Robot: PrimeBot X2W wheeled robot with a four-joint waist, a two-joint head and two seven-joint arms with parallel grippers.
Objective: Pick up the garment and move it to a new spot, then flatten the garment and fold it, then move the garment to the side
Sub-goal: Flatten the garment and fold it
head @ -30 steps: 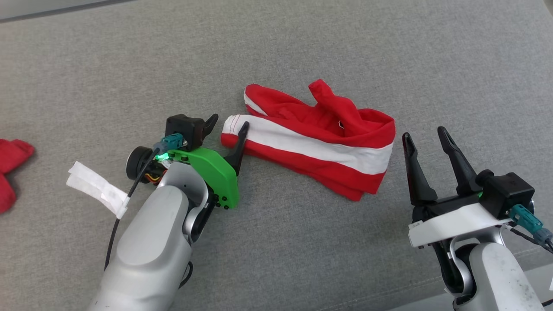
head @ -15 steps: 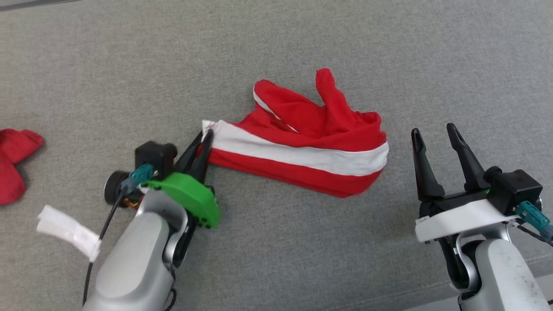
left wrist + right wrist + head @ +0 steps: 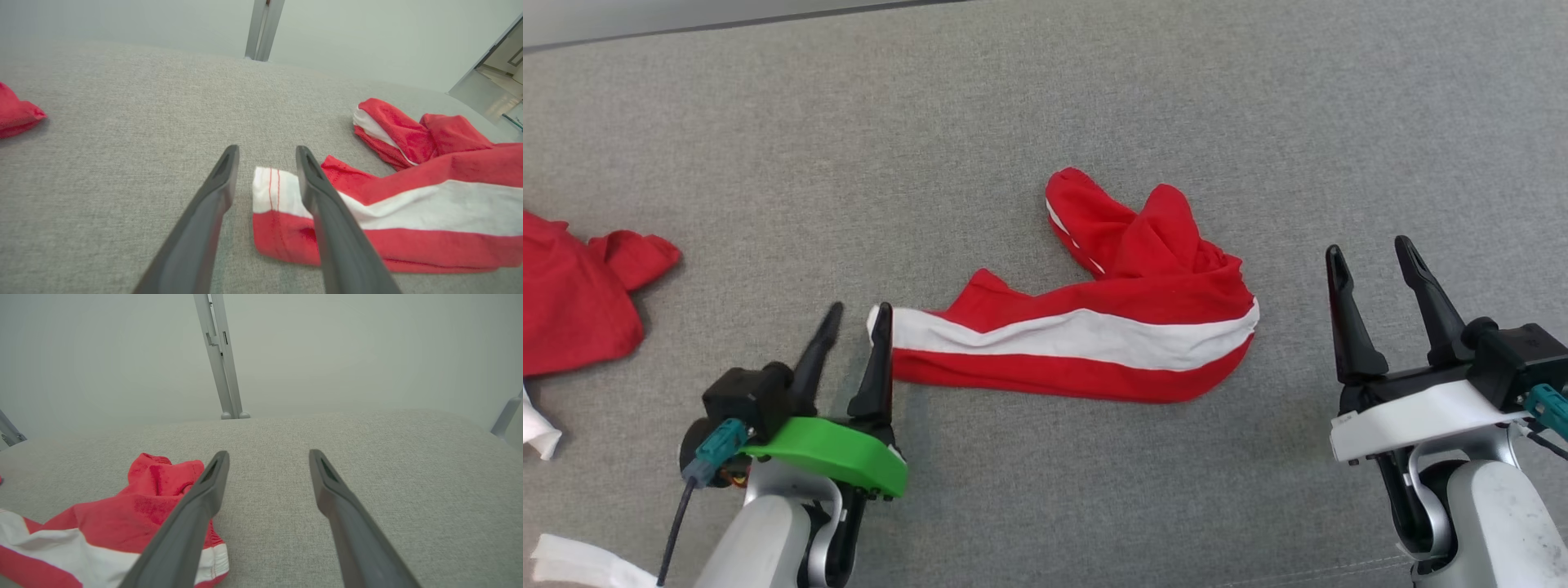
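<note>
From my seat, the garment (image 3: 1086, 335) lies about midway across the grey upholstered surface (image 3: 1045, 98), well in from its far edge. It is a red piece with one broad white band. Its long axis runs left to right, nearly straight from one arm toward the other. The left half is laid out thin and fairly flat. The right half is bunched, with two red lobes heaped up on the side toward the far edge.

My left gripper (image 3: 858, 314) has its fingers apart and the garment's hem end showing between them, unclamped. Its right finger stands at the garment's left hem. In the left wrist view that finger crosses over the hem corner of the garment (image 3: 408, 212) while the gripper (image 3: 267, 151) stays unclamped. I cannot tell whether the finger presses on the cloth.

My right gripper (image 3: 1369, 249) is spread wide and empty. It sits near the garment's right end but clear of it, with bare upholstery between. In its wrist view the garment (image 3: 102, 522) lies off to the left of the gripper (image 3: 268, 453).

So the left arm is the nearer one, already at the hem. I judge the bunched right end will need the right arm, reaching to its left. A second red cloth (image 3: 572, 294) lies by the left edge, well apart.
</note>
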